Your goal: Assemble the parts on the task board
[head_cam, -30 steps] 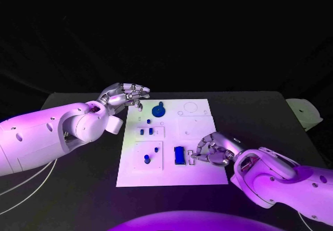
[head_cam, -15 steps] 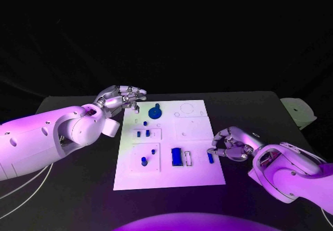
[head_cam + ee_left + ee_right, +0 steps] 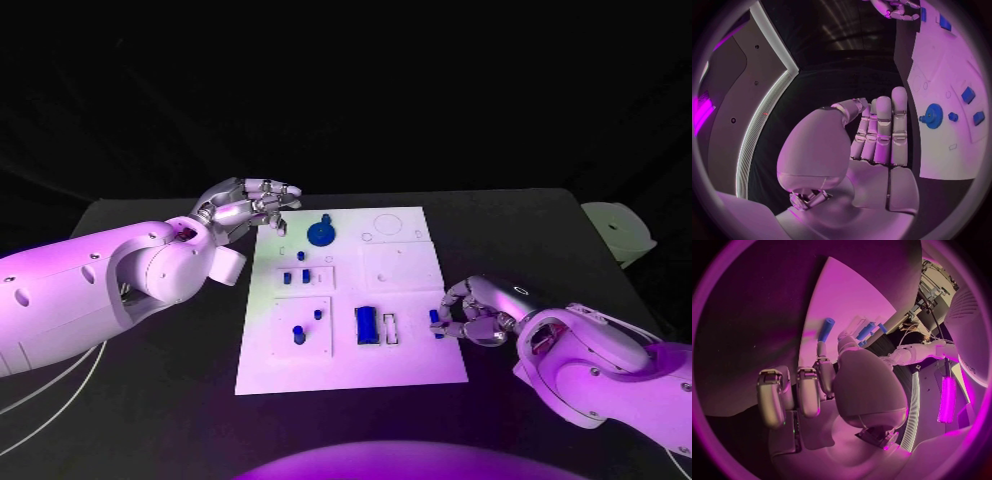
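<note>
The white task board (image 3: 397, 360) lies in the middle of the table. On it are a blue gear (image 3: 322, 233) near the far left, a blue block (image 3: 368, 324) near the front, and several small blue parts between them. A small blue part (image 3: 436, 321) lies at the board's right edge. My right hand (image 3: 476, 312) is beside it with curled fingers, and one fingertip (image 3: 821, 351) touches the end of that part (image 3: 826, 329); a grip is not clear. My left hand (image 3: 248, 206) hovers off the board's far left corner, fingers curled and holding nothing, near the gear (image 3: 933, 116).
A pale object (image 3: 617, 230) sits at the black table's far right edge. Thin cables (image 3: 43, 390) hang off the table's left side. Bare black table (image 3: 144, 350) lies on both sides of the board.
My right hand drew back to the right, uncovering the small blue part, then came back down beside it. My left hand has hardly moved.
</note>
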`<state>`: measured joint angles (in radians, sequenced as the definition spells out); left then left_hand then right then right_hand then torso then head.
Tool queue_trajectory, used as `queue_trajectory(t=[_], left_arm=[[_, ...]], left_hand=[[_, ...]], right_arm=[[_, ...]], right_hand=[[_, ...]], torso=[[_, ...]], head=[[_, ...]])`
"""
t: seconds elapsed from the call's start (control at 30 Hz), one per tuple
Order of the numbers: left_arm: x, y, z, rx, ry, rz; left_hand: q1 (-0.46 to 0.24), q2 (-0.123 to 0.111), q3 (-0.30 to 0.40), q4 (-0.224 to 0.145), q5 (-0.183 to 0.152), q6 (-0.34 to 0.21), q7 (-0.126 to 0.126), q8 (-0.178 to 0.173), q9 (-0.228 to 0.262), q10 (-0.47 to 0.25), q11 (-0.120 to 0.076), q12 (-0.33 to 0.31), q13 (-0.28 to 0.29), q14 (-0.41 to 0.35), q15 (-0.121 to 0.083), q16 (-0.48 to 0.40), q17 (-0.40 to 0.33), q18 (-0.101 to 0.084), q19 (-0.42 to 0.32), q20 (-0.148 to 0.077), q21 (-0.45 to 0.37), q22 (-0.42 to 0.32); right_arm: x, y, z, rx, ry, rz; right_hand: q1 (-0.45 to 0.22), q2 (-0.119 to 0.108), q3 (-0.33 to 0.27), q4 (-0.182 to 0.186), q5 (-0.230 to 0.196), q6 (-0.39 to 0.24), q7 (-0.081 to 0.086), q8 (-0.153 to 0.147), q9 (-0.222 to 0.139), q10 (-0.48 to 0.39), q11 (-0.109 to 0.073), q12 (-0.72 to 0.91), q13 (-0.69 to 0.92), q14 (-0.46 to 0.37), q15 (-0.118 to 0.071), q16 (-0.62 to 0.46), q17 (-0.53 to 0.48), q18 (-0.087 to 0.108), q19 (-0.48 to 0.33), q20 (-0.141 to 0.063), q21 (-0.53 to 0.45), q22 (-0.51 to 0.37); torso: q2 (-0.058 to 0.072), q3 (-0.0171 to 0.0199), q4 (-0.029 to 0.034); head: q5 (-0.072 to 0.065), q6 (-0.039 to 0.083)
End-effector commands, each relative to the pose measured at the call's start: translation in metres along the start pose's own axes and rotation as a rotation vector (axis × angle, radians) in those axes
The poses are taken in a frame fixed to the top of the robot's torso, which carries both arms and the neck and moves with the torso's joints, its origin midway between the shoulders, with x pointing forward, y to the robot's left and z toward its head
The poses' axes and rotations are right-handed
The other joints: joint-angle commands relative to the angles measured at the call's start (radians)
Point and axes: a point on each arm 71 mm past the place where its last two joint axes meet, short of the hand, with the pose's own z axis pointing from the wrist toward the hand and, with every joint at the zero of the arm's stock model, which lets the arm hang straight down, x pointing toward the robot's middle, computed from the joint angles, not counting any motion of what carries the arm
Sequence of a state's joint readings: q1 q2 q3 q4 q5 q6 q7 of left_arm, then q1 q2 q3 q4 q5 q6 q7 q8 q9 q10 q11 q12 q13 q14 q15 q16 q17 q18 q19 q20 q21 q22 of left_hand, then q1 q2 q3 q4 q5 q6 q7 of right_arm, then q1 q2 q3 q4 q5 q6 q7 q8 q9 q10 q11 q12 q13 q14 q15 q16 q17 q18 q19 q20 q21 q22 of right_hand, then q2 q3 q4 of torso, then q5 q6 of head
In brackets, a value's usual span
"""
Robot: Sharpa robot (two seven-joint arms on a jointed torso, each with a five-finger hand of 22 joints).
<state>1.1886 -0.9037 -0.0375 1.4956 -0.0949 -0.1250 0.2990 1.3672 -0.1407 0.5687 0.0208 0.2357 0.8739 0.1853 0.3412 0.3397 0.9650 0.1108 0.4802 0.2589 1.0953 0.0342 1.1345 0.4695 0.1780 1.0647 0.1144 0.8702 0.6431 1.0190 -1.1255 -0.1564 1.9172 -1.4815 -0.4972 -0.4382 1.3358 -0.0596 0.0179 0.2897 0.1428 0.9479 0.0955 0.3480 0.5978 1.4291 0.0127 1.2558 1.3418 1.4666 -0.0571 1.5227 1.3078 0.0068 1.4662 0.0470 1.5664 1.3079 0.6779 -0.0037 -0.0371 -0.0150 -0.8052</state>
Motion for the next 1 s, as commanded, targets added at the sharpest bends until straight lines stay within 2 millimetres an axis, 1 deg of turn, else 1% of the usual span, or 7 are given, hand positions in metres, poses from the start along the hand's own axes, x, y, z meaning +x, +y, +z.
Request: queue_trajectory(t=[0.03,0.5,0.63,0.73,0.8,0.93,1.0], left_arm=[[0.002,-0.001,0.000,0.011,0.015,-0.004],[0.000,-0.002,-0.001,0.010,0.013,-0.004],[0.001,-0.001,-0.002,0.009,0.014,-0.004],[0.001,-0.001,-0.002,0.009,0.013,-0.004],[0.000,-0.001,-0.002,0.009,0.013,-0.004],[0.000,-0.001,-0.002,0.008,0.013,-0.004],[0.000,-0.001,-0.002,0.008,0.013,-0.004]], left_hand=[[-0.004,0.002,0.005,0.002,0.006,-0.007,0.000,0.004,0.001,-0.005,0.001,0.007,-0.001,-0.006,-0.001,0.006,-0.001,0.006,0.003,0.006,-0.007,-0.001],[-0.006,0.002,0.005,0.003,0.006,-0.008,0.000,0.005,0.002,-0.006,0.001,0.008,-0.002,-0.006,-0.001,0.007,-0.002,0.007,0.002,0.006,-0.008,-0.002],[-0.006,0.002,0.006,0.003,0.006,-0.008,0.000,0.006,0.002,-0.006,0.001,0.009,-0.002,-0.006,-0.001,0.007,-0.002,0.007,0.002,0.006,-0.008,-0.002],[-0.006,0.002,0.006,0.003,0.006,-0.008,0.000,0.006,0.002,-0.006,0.001,0.009,-0.002,-0.006,-0.001,0.007,-0.002,0.007,0.002,0.006,-0.008,-0.002],[-0.006,0.002,0.006,0.003,0.006,-0.008,0.000,0.006,0.002,-0.006,0.001,0.009,-0.002,-0.006,-0.001,0.007,-0.002,0.007,0.002,0.006,-0.008,-0.002],[-0.007,0.002,0.007,0.003,0.006,-0.008,0.000,0.006,0.002,-0.006,0.001,0.009,-0.002,-0.006,-0.001,0.007,-0.003,0.007,0.002,0.006,-0.008,-0.002],[-0.006,0.003,0.007,0.003,0.006,-0.009,0.000,0.006,0.002,-0.007,0.001,0.010,-0.002,-0.007,-0.001,0.008,-0.003,0.007,0.002,0.006,-0.008,-0.002]], right_arm=[[0.004,-0.003,0.001,0.042,0.016,-0.055],[0.012,0.001,0.008,0.041,0.033,-0.098],[0.016,0.003,0.010,0.037,0.042,-0.109],[0.018,0.002,0.011,0.038,0.047,-0.120],[0.019,0.002,0.012,0.038,0.051,-0.125],[0.020,0.002,0.012,0.035,0.056,-0.141],[0.021,0.003,0.013,0.033,0.059,-0.149]], right_hand=[[-0.009,0.002,-0.004,0.002,-0.004,0.007,0.001,-0.006,-0.001,-0.002,0.006,0.000,0.050,0.082,0.007,-0.001,0.156,-0.007,0.105,0.008,0.004,0.263],[-0.007,0.008,-0.001,0.000,0.000,0.014,-0.002,-0.006,-0.002,-0.001,0.003,0.000,0.050,0.081,0.007,-0.001,0.155,-0.007,0.105,0.008,0.004,0.263],[0.018,0.020,0.013,-0.007,0.009,0.022,-0.007,-0.009,-0.004,-0.001,-0.001,0.001,0.050,0.081,0.002,-0.002,0.155,-0.007,0.105,0.006,0.004,0.263],[0.084,0.041,0.061,-0.026,-0.022,0.027,-0.013,-0.017,-0.010,-0.002,-0.008,0.001,0.051,0.081,-0.004,-0.002,0.156,-0.007,0.105,0.001,0.004,0.263],[0.136,0.049,0.113,-0.049,-0.024,0.030,-0.017,-0.022,-0.013,-0.003,-0.011,0.000,0.051,0.081,-0.008,-0.002,0.156,-0.007,0.105,-0.003,0.004,0.263],[0.169,0.018,0.227,-0.078,0.040,0.041,-0.016,-0.025,-0.013,-0.003,-0.012,-0.001,0.051,0.082,-0.008,-0.002,0.158,-0.007,0.105,-0.006,0.004,0.263],[0.148,-0.018,0.325,-0.104,0.072,0.043,-0.013,-0.012,0.004,0.000,-0.014,-0.002,0.050,0.082,-0.005,-0.002,0.159,-0.007,0.105,-0.005,0.004,0.263]], torso=[[0.001,-0.0001,0.0013],[-0.001,0.0007,-0.0016],[-0.001,0.0002,-0.0010],[-0.001,-0.0001,-0.0002],[-0.001,-0.0005,-0.0005],[-0.001,-0.0003,-0.0016],[-0.002,-0.0003,-0.0013]], head=[[0.001,-0.002],[0.008,-0.007],[0.008,-0.009],[0.008,-0.008],[0.008,-0.008],[0.010,-0.008],[0.010,-0.009]])
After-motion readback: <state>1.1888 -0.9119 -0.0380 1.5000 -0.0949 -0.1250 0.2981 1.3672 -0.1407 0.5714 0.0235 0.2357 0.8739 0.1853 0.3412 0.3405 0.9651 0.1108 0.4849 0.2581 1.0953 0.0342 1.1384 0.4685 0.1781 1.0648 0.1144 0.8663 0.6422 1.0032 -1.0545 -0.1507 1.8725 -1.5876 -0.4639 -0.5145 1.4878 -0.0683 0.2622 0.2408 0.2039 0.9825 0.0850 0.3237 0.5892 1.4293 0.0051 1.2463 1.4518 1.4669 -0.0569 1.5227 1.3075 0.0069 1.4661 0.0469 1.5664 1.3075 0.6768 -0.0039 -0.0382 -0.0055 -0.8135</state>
